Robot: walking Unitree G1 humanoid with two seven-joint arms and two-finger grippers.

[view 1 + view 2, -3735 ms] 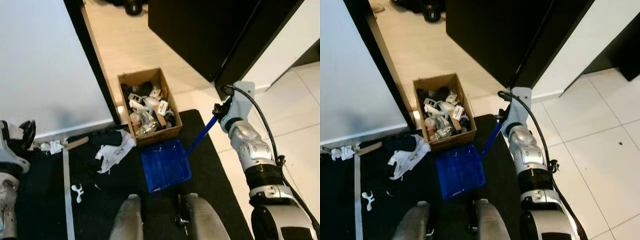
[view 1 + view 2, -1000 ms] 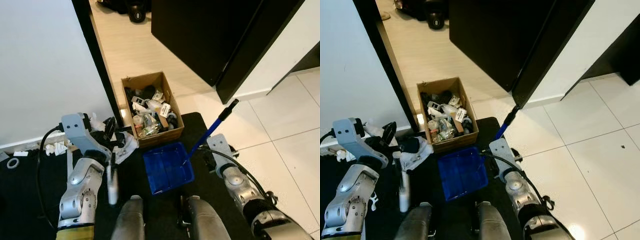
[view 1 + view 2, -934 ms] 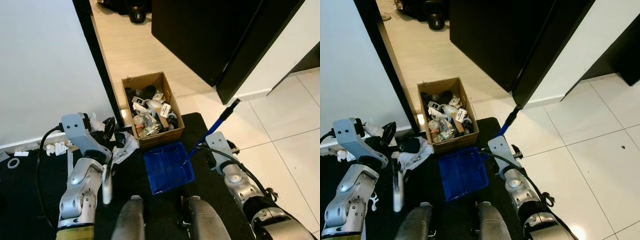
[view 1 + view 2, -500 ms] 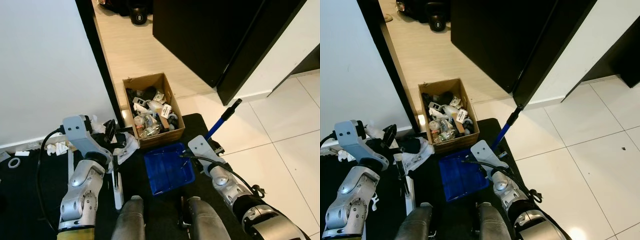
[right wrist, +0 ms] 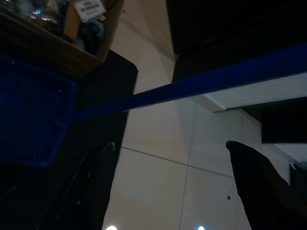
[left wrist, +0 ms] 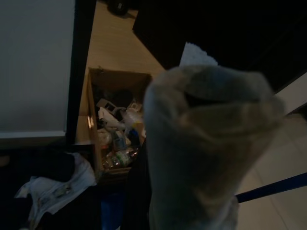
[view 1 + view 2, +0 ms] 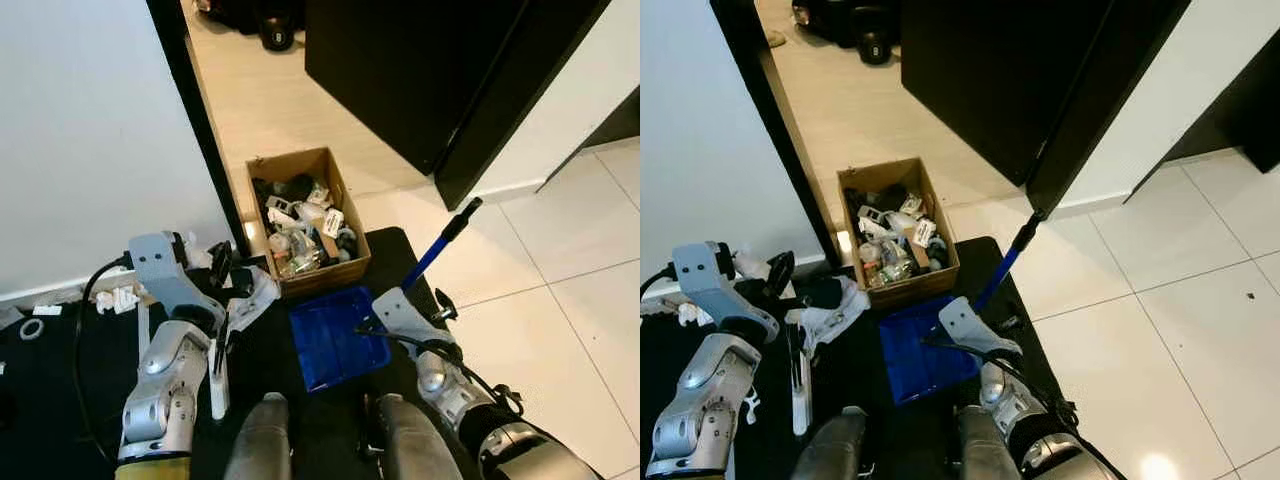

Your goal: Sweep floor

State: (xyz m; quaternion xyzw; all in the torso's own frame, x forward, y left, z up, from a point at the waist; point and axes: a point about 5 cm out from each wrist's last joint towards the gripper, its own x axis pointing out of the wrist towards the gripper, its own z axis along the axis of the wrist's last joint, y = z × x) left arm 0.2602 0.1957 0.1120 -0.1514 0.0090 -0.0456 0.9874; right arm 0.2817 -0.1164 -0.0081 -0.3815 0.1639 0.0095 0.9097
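Note:
A blue long-handled dustpan (image 7: 335,340) lies on the black mat (image 7: 60,400) in front of my legs. Its blue handle (image 7: 440,245) slants up to the right. My right gripper (image 7: 430,305) is low beside the handle's base; in the right wrist view the handle (image 5: 216,81) crosses well clear of one black finger (image 5: 254,191). My left gripper (image 7: 228,285) is shut on a white handle (image 7: 218,372) that hangs down towards the mat. A blurred pale shape (image 6: 201,143) sits close to the left wrist camera. A crumpled white cloth (image 7: 255,295) lies by the left gripper.
An open cardboard box (image 7: 258,168) full of small junk stands just beyond the dustpan. A black door frame (image 7: 195,120) and white wall are on the left, a black cabinet (image 7: 420,70) behind. White tiles (image 7: 560,290) lie right. Scraps (image 7: 115,298) and a tape roll (image 7: 30,328) lie far left.
My right arm has dropped from the top of the dustpan handle to beside its base. The left arm has come into view, and the white handle in it has swung about.

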